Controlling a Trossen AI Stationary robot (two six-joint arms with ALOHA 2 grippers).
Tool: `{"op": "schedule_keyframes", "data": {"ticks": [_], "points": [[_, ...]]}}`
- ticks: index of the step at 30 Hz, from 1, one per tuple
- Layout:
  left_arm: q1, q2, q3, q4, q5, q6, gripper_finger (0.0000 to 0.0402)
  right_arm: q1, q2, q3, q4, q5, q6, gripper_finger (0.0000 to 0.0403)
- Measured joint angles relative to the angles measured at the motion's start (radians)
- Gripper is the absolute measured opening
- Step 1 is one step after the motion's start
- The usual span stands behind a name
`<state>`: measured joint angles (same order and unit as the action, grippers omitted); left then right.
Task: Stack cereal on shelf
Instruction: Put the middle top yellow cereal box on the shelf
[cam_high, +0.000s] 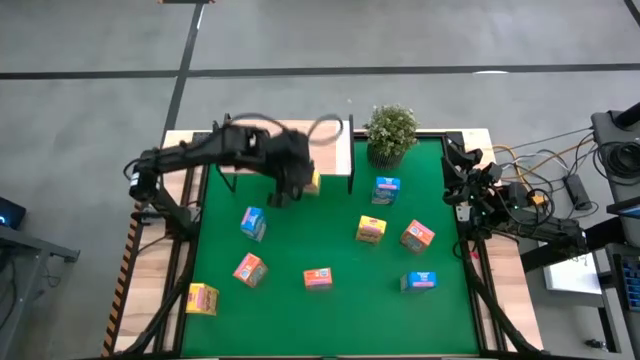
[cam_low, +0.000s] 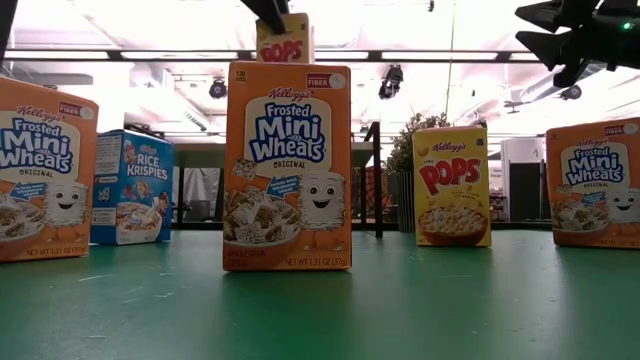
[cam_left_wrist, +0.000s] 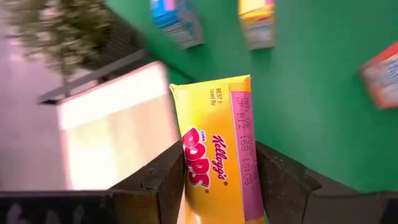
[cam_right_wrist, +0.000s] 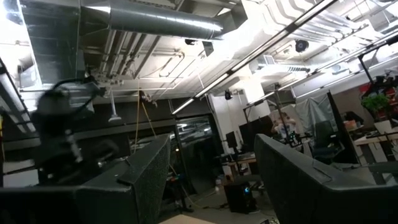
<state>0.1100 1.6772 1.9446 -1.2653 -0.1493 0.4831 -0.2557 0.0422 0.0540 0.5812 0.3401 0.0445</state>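
Note:
My left gripper (cam_high: 297, 186) hangs over the green mat just in front of the shelf (cam_high: 332, 154), shut on a yellow Pops cereal box (cam_left_wrist: 214, 155). In the low view this box (cam_low: 285, 42) shows high above the others. The shelf's light-wood board (cam_left_wrist: 118, 124) lies past the box. Several other cereal boxes stand or lie on the mat: blue ones (cam_high: 385, 188) (cam_high: 253, 222), a yellow one (cam_high: 370, 229) and orange ones (cam_high: 417, 235) (cam_high: 250, 268). My right gripper (cam_right_wrist: 211, 180) waits at the table's right edge (cam_high: 462, 185), open, pointing up at the ceiling. My left gripper pinches the yellow box between its two fingers (cam_left_wrist: 166, 180), one on each of two opposite faces, either side of the narrow panel with the date print (cam_left_wrist: 244, 143). The fingers slant down from above. The box is lifted clear of the mat.
A small potted plant (cam_high: 390, 132) stands at the shelf's right end. More boxes stand near the front: orange (cam_high: 317, 278), blue (cam_high: 418, 281), yellow (cam_high: 202, 298). Cables and gear lie beyond the table's right edge (cam_high: 540, 200). Bare mat lies between the shelf and the boxes.

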Motion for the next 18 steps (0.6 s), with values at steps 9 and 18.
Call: {"op": "schedule_keyframes", "data": {"ticks": [9,18], "points": [[0.305,0.000,0.050,-0.016,0.050,0.231,0.0159,0.000,0.000,0.000,-0.001,0.000,0.000,0.0224],[0.627,-0.010,0.005,-0.032,0.160,0.321,0.0159,0.000,0.000,0.000,-0.010,0.000,0.000,0.0224]]}}
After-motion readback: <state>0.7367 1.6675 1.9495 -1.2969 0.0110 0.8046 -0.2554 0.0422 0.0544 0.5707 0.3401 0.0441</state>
